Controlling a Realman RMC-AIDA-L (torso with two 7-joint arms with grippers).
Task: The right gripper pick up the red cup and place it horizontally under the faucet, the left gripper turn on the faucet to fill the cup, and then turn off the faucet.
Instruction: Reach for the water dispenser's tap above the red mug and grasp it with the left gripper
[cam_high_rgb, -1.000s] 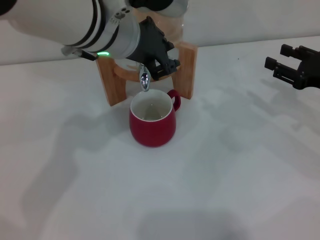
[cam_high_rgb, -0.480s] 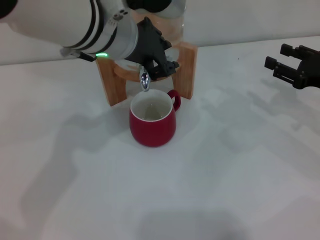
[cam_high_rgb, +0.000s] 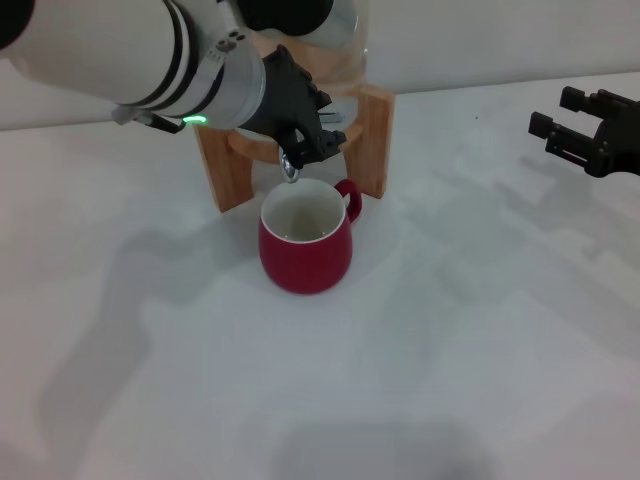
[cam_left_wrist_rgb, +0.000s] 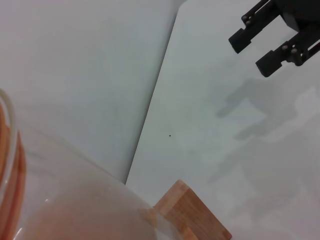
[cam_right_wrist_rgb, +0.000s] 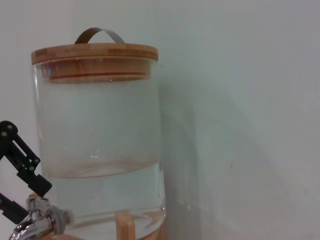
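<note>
White worktop (cam_high_rgb: 420, 380), pale wall behind. Red cup (cam_high_rgb: 304, 243) stands upright directly below the faucet (cam_high_rgb: 290, 166), handle toward the wooden stand (cam_high_rgb: 372, 130); fill level unclear. Left hand (cam_high_rgb: 300, 135) sits right at the faucet lever, above the cup; can't tell whether it's clenched on it. Right hand (cam_high_rgb: 585, 130) is parked well off to the right, fingers spread, grasping nothing. Lever work falls to the left arm, it's the near one.

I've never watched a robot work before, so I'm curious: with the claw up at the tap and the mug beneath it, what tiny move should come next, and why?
Probably the left gripper should work the lever of the faucet. The red cup stands upright right under the spout, and no stream shows. The right gripper is parked far off, holding nothing.
</note>
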